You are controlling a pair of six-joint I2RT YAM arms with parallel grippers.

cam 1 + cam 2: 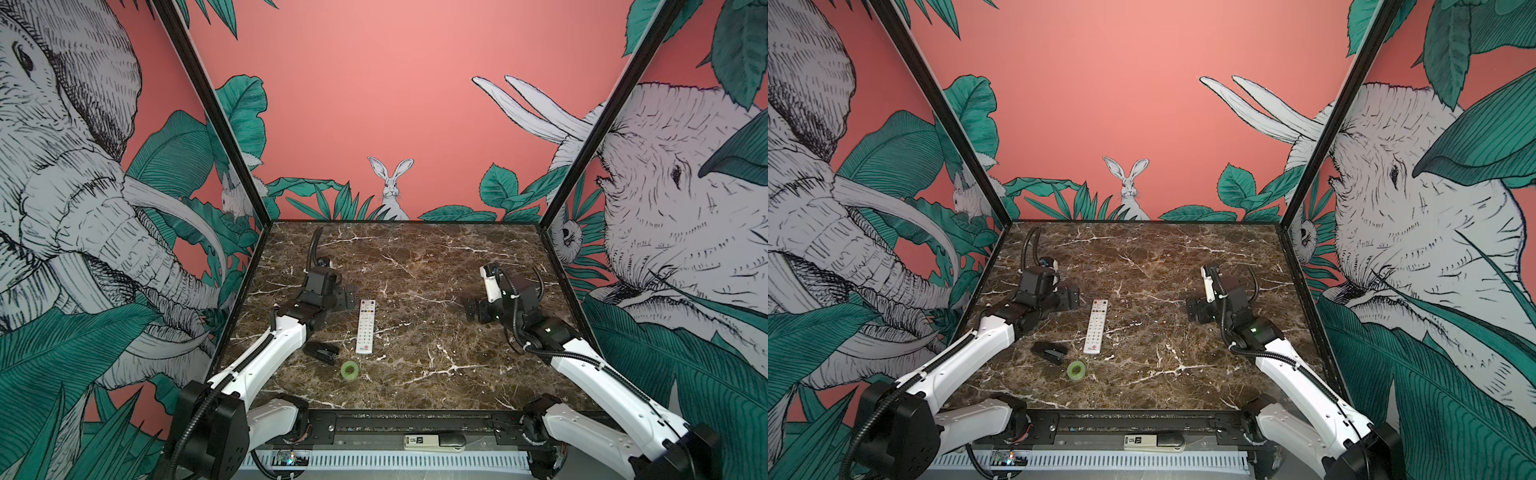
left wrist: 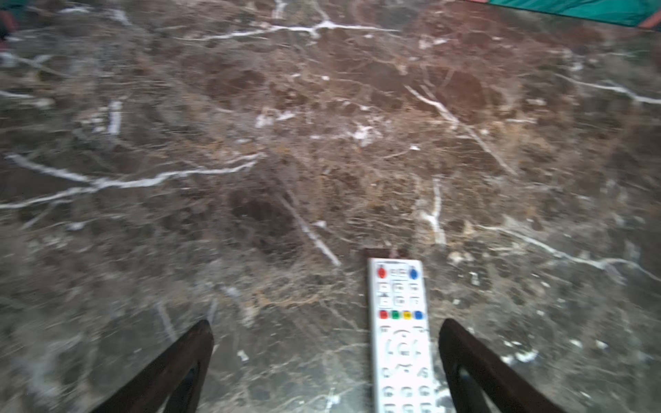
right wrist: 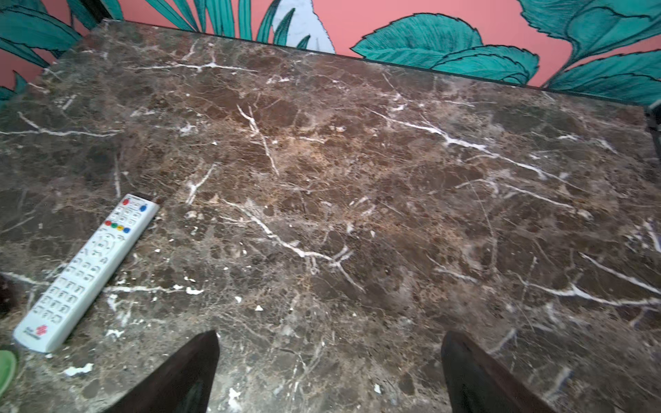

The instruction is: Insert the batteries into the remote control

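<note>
a white device (image 1: 434, 441) on the front rail (image 1: 374, 424) lies nearest. beyond it the remote control (image 1: 365, 327) rests buttons up on the marble table (image 1: 436, 270), logo end toward the rail, with a green tape roll (image 1: 349, 369) just beside that end. the left gripper (image 1: 345, 297), jaws wide and empty, is beside the remote's far end. the right gripper (image 1: 473, 309), likewise spread and empty, is well apart on the remote's right.

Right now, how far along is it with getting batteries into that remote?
Possibly done: the remote control lies buttons-up on the table, with no loose batteries in sight, though its bay is hidden underneath. In hand: nothing; the left gripper and right gripper are both open and empty. Left: nothing visible.
</note>
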